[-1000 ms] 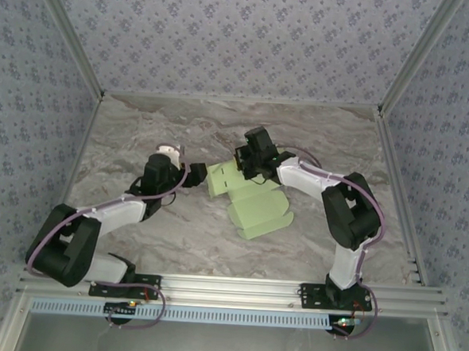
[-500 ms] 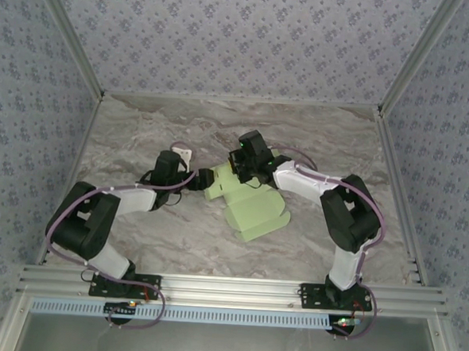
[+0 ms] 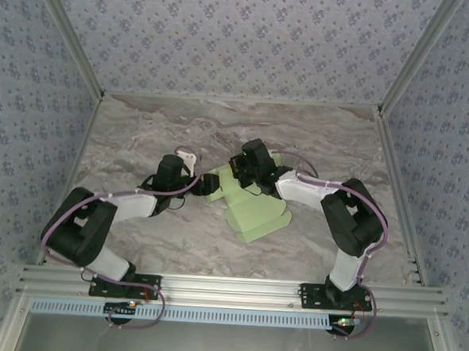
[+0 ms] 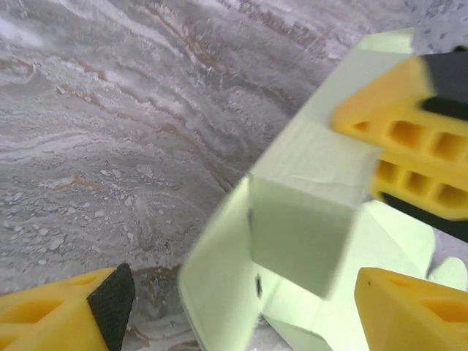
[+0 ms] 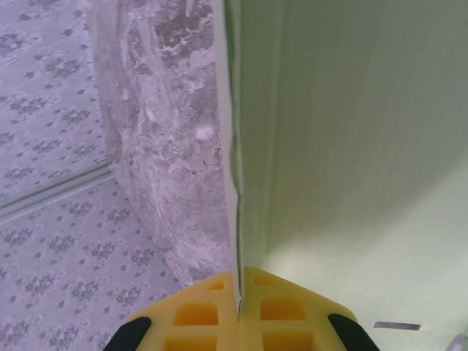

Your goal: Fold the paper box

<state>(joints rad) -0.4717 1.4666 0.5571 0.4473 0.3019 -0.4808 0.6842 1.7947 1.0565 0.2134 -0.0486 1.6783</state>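
The paper box (image 3: 252, 208) is pale green card, partly folded, lying mid-table with one end raised into walls. My right gripper (image 3: 240, 168) is shut on the top edge of a raised wall, and in the right wrist view the fingers (image 5: 238, 291) pinch that thin card edge (image 5: 235, 146). My left gripper (image 3: 205, 182) comes in from the left and stands open. Its fingertips (image 4: 88, 311) sit wide apart, with a blurred upright flap of the box (image 4: 219, 285) between them. The right gripper's yellow fingers (image 4: 409, 146) clamp the box wall (image 4: 314, 161) at upper right.
The marble tabletop (image 3: 141, 138) is fenced by patterned walls on three sides. An aluminium rail (image 3: 236, 287) with both arm bases runs along the near edge. The two grippers work close together at the box's left end.
The left arm has swung inward and its gripper has moved right to the box's left end. The right gripper has moved slightly nearer, still holding the wall. The box shifted a little.
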